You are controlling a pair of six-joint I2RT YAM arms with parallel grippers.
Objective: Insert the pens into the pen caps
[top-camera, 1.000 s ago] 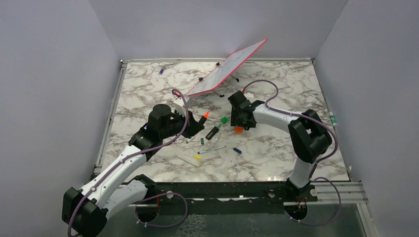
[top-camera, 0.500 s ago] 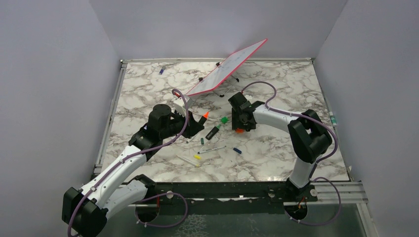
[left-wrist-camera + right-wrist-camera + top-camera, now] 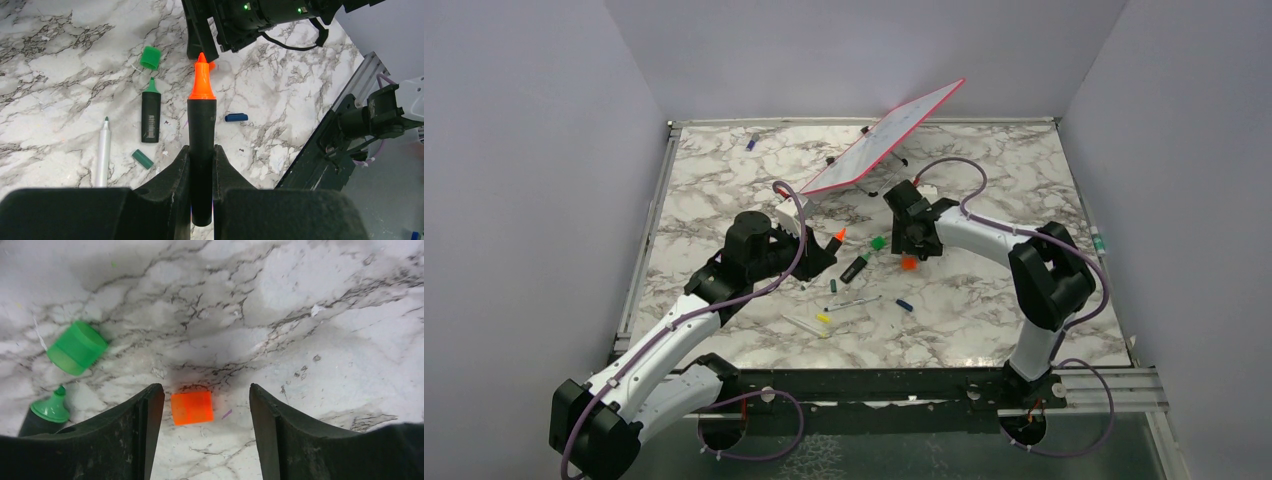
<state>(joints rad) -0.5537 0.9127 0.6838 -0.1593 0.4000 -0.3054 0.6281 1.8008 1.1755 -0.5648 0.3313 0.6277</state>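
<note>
Between the spread fingers of the right gripper (image 3: 205, 392), the orange cap (image 3: 192, 408) lies on the marble table (image 3: 325, 315). It touches neither finger and sits nearer the one on the green cap's (image 3: 76, 348) side. Those jaws stand wide and hold nothing. The tip of a green highlighter (image 3: 51, 409) lies near that same finger, close enough to be knocked. The left gripper (image 3: 201, 156) is clamped on the black barrel of the orange highlighter (image 3: 201, 125), its bare tip aimed toward the right arm. The step in hand looks like picking up the orange cap. To do it well, centre the fingers on the cap, come down until they flank its sides, then close gently so it does not squirt out. Which end is open I cannot tell; that needs checking before cap meets tip.
</note>
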